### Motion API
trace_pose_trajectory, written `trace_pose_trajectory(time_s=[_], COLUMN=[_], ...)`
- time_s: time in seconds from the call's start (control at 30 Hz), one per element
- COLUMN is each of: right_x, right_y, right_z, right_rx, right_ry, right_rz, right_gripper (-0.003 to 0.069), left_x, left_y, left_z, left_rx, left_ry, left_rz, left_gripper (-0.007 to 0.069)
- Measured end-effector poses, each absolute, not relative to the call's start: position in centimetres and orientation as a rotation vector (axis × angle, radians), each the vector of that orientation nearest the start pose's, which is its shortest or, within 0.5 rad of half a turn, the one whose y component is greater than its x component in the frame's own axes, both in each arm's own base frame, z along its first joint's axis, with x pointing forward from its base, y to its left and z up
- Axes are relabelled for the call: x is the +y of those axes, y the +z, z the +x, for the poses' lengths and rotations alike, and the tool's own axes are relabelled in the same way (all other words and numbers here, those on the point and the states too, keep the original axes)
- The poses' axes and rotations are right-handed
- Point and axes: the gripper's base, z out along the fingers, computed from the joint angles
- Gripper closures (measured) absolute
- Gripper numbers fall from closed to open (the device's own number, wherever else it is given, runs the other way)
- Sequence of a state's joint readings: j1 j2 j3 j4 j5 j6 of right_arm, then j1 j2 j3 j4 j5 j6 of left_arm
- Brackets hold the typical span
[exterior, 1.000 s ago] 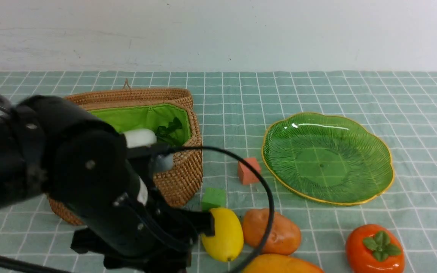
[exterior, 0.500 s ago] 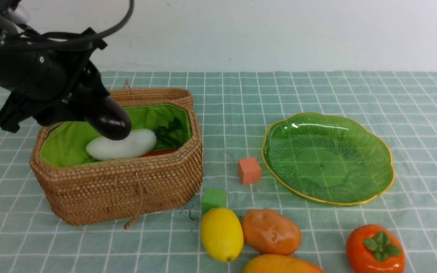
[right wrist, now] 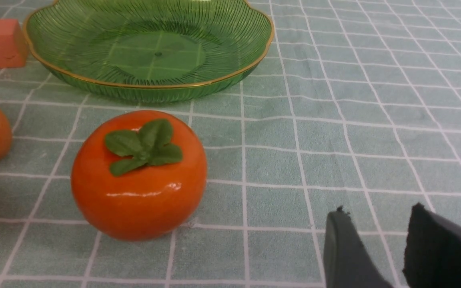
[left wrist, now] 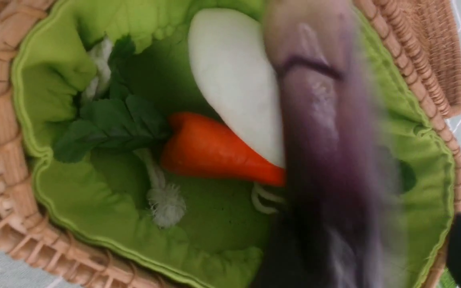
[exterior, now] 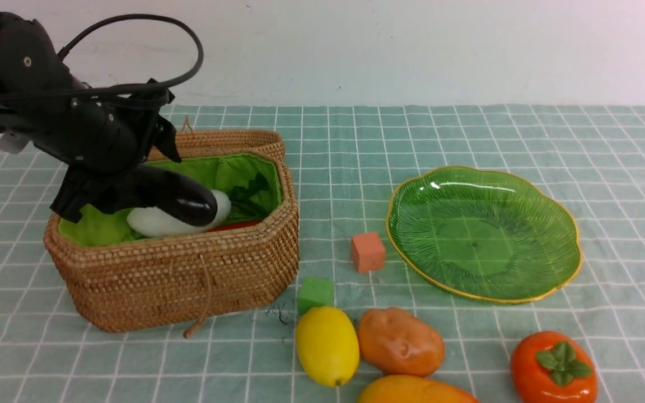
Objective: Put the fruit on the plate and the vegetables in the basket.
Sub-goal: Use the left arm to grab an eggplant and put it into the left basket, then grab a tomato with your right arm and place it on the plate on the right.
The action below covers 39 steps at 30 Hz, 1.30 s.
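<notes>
Left hand (exterior: 122,193) over basket (exterior: 188,280), eggplant (exterior: 180,200) at its tips.
Jaws stand wide; eggplant shows blurred above radish (exterior: 150,224) and carrot (left wrist: 214,152) inside.

Tan woven basket (exterior: 177,280); green veined plate (exterior: 485,235); teal checked tablecloth (exterior: 608,145).

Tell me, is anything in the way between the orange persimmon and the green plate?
Nothing visible. Only bare checked tablecloth lies between the persimmon and the plate; the potato sits off to the side.
</notes>
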<state>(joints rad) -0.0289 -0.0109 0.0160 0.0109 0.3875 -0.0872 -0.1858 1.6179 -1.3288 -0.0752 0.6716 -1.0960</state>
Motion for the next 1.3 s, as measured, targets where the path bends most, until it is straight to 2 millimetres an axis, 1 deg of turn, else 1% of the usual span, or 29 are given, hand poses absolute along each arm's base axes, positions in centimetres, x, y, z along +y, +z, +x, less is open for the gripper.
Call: trace_pose_trajectory(time_s=[0.03, 0.07, 0.1, 0.17, 0.27, 0.37, 0.4, 0.43, 0.47, 0.5, 0.57, 0.6, 0.63, 0.67, 0.73, 0.77, 0.8, 0.9, 1.0, 1.03, 1.07, 1.1, 1.13, 1.17, 1.23, 1.27, 1.3], right_x=[-0.1, -0.1, -0.1, -0.1, -0.1, -0.1, -0.1, -0.1, -0.1, -0.1, -0.1, -0.1, -0.1, -0.1, -0.1, -0.1, -0.1, -0.1, -0.1, -0.1, -0.1, -0.1, -0.1, -0.1, -0.1, -0.1, -0.1], right_y=[17.4, 17.4, 17.4, 17.4, 17.4, 17.4, 17.4, 17.4, 17.4, 17.4, 17.4, 17.4, 17.4, 17.4, 17.4, 17.4, 17.4, 17.4, 17.4, 17.4, 17.4, 17.4, 17.4, 17.4, 17.4, 17.4, 17.4], right_z=[5.2, 5.2, 5.2, 5.2, 5.2, 5.2, 5.2, 5.2, 5.2, 5.2, 5.2, 5.2, 5.2, 5.2, 5.2, 5.2, 5.2, 5.2, 5.2, 5.2, 5.2, 5.2, 5.2, 5.2, 5.2, 5.2, 5.2], right_rx=[1.876, 1.876, 1.876, 1.876, 1.876, 1.876, 1.876, 1.876, 1.876, 1.876, 1.876, 1.876, 1.876, 1.876, 1.876, 1.876, 1.876, 1.876, 1.876, 1.876, 1.876, 1.876, 1.876, 1.876, 1.876, 1.876, 1.876], right_ry=[-0.069, -0.069, -0.069, -0.069, -0.069, -0.069, -0.069, -0.069, -0.069, -0.069, -0.069, -0.069, -0.069, -0.069, -0.069, -0.069, -0.069, -0.069, -0.069, -0.069, -0.069, -0.069, -0.069, -0.069, -0.069, -0.069, -0.069], right_rz=[-0.048, -0.048, -0.048, -0.048, -0.048, -0.048, -0.048, -0.048, -0.048, -0.048, -0.048, -0.048, -0.048, -0.048, -0.048, -0.048, -0.048, -0.048, -0.048, -0.048, -0.048, -0.048, -0.048, -0.048, -0.048, -0.048, -0.048], right_gripper=[0.0417, 0.0417, 0.0417, 0.0417, 0.0417, 0.0417, 0.0417, 0.0417, 0.0417, 0.0417, 0.0417, 0.0417, 0.0417, 0.0417, 0.0417, 0.0417, 0.0417, 0.0417, 0.0417, 0.0417, 0.0417, 0.0417, 0.0417, 0.0417, 0.0417, 0.0417, 0.0417], left_x=[-7.1, -7.1, -7.1, -7.1, -7.0, -6.9, -6.9, -6.8, -6.8, -6.6, -6.3, -6.2, -6.0, -5.7, -5.2, -5.1, -4.7, -3.9, -3.2, -3.0, -2.8, -2.7, -2.6, -2.5, -2.6, -2.6, -2.6], left_y=[30.5, 30.5, 30.5, 30.5, 31.2, 32.9, 33.2, 34.7, 35.0, 36.3, 38.3, 38.7, 39.5, 40.7, 42.3, 42.5, 43.6, 44.5, 43.7, 43.0, 41.9, 41.8, 40.1, 39.0, 37.2, 37.1, 35.7], left_z=[35.3, 35.3, 35.3, 35.3, 35.1, 34.4, 34.3, 33.4, 33.3, 32.3, 30.4, 30.0, 28.9, 27.2, 24.3, 24.0, 21.5, 17.5, 13.9, 12.8, 11.9, 11.4, 10.2, 9.5, 8.5, 8.4, 7.7], left_rx=[2.267, 2.267, 2.27, 2.279, 2.299, 2.337, 2.343, 2.367, 2.364, 2.386, 2.404, 2.406, 2.415, 2.424, 2.427, 2.424, 2.405, 2.363, 2.339, 2.34, 2.356, 2.349, 2.372, 2.387, 2.413, 2.416, 2.439], left_ry=[-0.625, -0.625, -0.622, -0.616, -0.6, -0.562, -0.555, -0.521, -0.519, -0.482, -0.427, -0.423, -0.401, -0.378, -0.362, -0.36, -0.357, -0.342, -0.323, -0.317, -0.311, -0.314, -0.319, -0.33, -0.365, -0.37, -0.398], left_rz=[-1.169, -1.169, -1.166, -1.156, -1.097, -0.944, -0.915, -0.787, -0.768, -0.65, -0.471, -0.456, -0.392, -0.324, -0.268, -0.264, -0.241, -0.18, -0.126, -0.114, -0.105, -0.105, -0.103, -0.107, -0.127, -0.129, -0.147], left_gripper=[0.0028, 0.0021, -0.0023, -0.0038, -0.0031, 0.0013, 0.0017, 0.0064, 0.007, 0.0113, 0.0193, 0.0201, 0.0243, 0.0308, 0.0427, 0.0427, 0.0515, 0.0629, 0.0638, 0.0638, 0.0638, 0.0638, 0.0638, 0.0638, 0.0638, 0.0638, 0.0638])
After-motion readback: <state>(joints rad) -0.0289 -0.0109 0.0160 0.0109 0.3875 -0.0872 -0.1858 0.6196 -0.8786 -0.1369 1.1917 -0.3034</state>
